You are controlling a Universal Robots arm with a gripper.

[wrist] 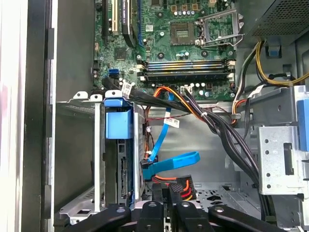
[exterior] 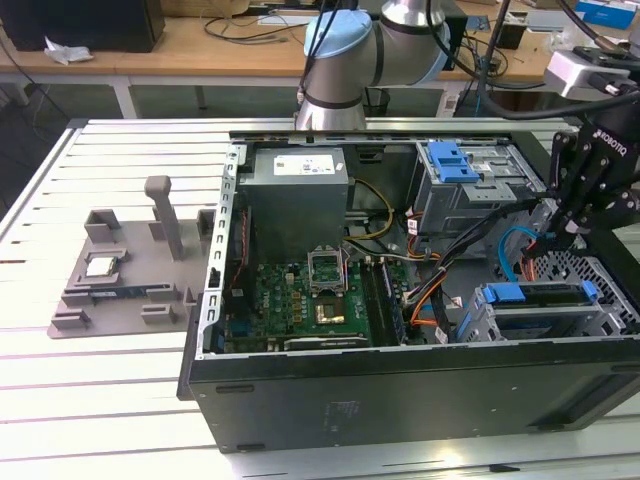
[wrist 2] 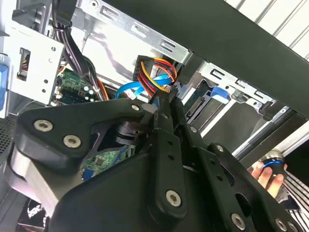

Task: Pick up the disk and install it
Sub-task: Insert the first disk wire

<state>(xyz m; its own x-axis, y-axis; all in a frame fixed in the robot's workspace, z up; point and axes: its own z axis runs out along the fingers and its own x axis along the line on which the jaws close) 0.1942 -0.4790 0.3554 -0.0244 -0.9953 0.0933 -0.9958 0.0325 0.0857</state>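
On the exterior view's left, a grey fixture [exterior: 110,290] is seen on the table with a small square chip [exterior: 103,265] on it, well apart from the work. The open computer case [exterior: 400,400] is next, with the motherboard [exterior: 300,295] exposed. Further right, a grey cage [exterior: 480,185] with a blue latch is mounted. The disk [exterior: 540,308] is found in the bay near the case's front wall, at the exterior view's right. Its blue bracket is visible, and it is shown edge-on in the first wrist view [wrist: 123,169].

The gripper [exterior: 562,232] is held just above that bay, among the cables. In the second wrist view the gripper [wrist 2: 166,99] is seen with its fingers drawn together, little or no gap between them. Nothing is clearly held. The tips are right at a plug [wrist 2: 152,72] of coloured wires, and whether it is pinched cannot be told.

Risks, as judged: the plug or the blue flat cable [wrist: 174,162] could be snagged and dragged by any arm motion. The disk could be left half seated if the bracket is not latched.
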